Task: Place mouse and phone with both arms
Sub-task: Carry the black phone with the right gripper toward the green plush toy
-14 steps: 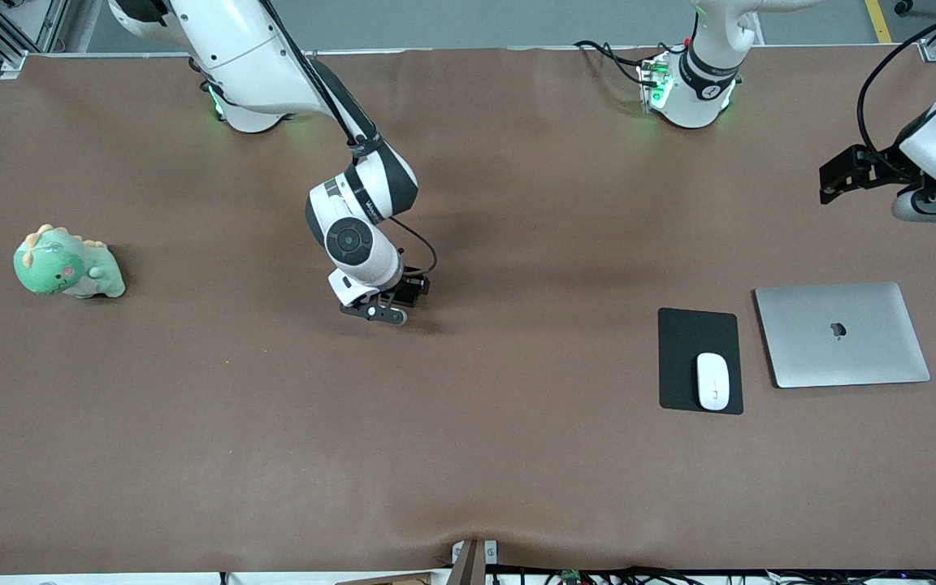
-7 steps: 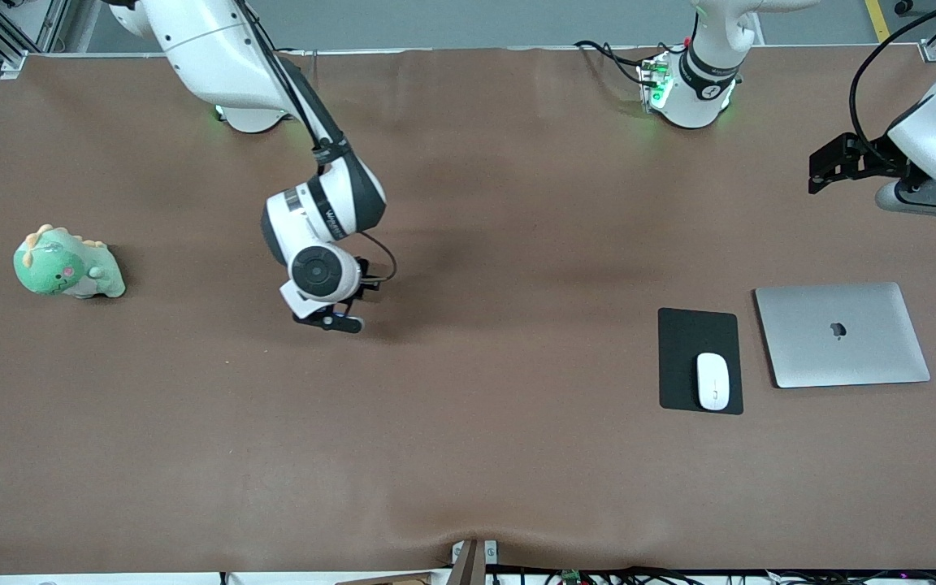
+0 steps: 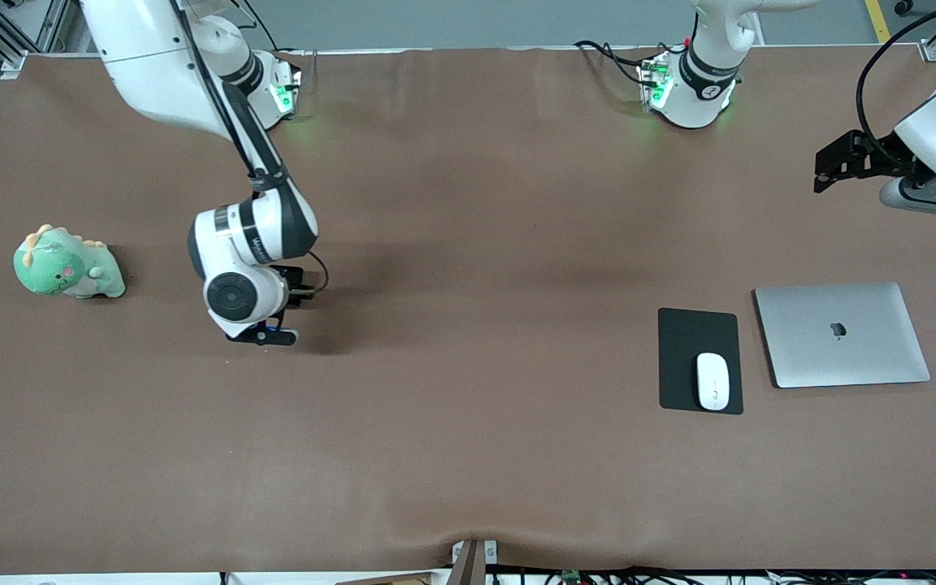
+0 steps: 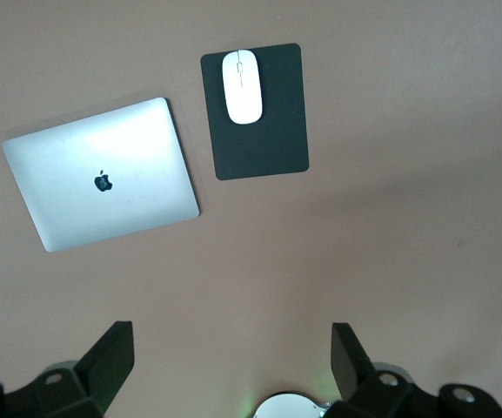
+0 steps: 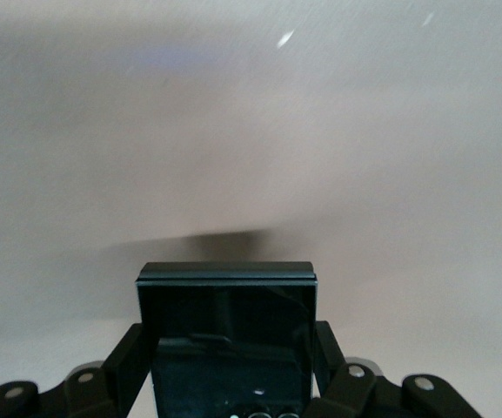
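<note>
Looking at the right end effector [image 5: 226,348], we see it clamped on the phone [image 5: 226,322], carrying it low over bare brown surface [image 3: 468,455] toward the right arm's end, not far from a green plush dinosaur [image 3: 67,263]. The left end effector [image 4: 231,366] hangs high with its fingers [image 4: 111,359] spread wide and nothing between them, over the left arm's end of the surface. The mouse [image 3: 712,380] sits on a black pad [image 3: 697,337], just beside a closed silver laptop [image 3: 842,335].
</note>
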